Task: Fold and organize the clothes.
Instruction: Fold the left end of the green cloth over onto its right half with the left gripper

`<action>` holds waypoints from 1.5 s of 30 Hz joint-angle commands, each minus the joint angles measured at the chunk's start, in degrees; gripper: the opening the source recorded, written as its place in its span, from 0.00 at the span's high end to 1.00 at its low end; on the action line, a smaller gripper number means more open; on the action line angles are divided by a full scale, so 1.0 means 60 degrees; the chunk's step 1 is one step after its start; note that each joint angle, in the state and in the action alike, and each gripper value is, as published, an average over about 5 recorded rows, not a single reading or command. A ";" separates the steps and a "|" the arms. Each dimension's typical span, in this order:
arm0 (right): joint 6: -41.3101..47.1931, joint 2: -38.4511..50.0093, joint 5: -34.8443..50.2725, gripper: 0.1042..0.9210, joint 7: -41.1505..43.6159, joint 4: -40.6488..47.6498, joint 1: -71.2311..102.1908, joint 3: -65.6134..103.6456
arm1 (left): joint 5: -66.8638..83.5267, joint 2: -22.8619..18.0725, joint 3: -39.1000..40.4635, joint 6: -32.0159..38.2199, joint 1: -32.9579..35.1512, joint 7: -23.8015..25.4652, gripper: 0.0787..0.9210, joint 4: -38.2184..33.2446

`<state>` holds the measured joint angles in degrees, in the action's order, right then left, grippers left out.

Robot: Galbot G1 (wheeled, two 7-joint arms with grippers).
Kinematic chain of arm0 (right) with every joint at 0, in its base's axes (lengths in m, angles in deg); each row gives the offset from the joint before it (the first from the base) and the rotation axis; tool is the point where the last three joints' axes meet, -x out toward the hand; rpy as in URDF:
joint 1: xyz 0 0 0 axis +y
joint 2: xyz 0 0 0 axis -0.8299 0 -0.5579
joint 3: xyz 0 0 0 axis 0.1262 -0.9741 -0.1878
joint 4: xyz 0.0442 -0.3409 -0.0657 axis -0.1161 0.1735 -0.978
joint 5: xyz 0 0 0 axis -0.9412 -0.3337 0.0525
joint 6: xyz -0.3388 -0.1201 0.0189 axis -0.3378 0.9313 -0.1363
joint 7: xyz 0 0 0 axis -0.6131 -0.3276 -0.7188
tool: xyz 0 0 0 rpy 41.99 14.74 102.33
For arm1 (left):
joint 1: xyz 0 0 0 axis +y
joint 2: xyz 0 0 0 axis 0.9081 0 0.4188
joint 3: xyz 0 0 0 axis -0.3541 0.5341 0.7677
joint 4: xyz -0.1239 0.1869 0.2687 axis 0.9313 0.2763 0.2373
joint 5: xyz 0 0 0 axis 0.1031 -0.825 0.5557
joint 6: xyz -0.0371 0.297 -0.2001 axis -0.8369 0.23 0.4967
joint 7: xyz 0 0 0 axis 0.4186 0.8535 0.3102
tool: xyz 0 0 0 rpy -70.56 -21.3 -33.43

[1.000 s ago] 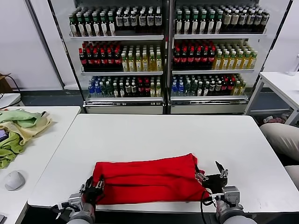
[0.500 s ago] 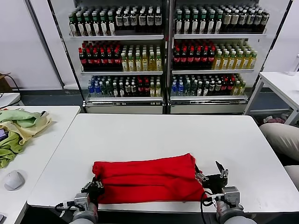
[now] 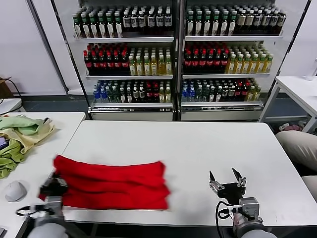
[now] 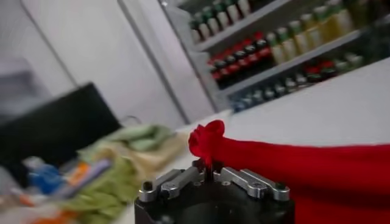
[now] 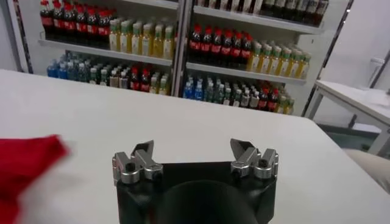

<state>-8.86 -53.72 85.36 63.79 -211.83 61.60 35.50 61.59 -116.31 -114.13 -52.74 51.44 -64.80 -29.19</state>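
Currently the folded bright red soft-fabric T-shirt (image 3: 113, 185) is being gripped at its end by the closed left gripper (image 3: 53, 186) at the white table's (image 3: 198, 144) left front edge, presumably for repositioning, while the right gripper (image 3: 227, 179) is being held wide open, empty, well apart.

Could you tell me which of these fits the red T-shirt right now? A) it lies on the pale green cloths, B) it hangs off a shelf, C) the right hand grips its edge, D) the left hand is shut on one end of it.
D: the left hand pinches a bunched end of the red T-shirt, while the right hand stands open and apart from it.
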 commanded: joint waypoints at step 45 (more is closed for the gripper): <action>0.0043 -0.0175 -0.0191 0.12 -0.0013 0.0122 -0.0049 0.0040 | 0.5207 -0.2521 0.3906 -0.1129 -0.2346 0.1155 0.92 -0.1050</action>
<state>-8.61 -54.76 84.21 63.69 -211.02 61.36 35.71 91.39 -128.19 -93.62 -61.44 38.53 -59.44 -36.34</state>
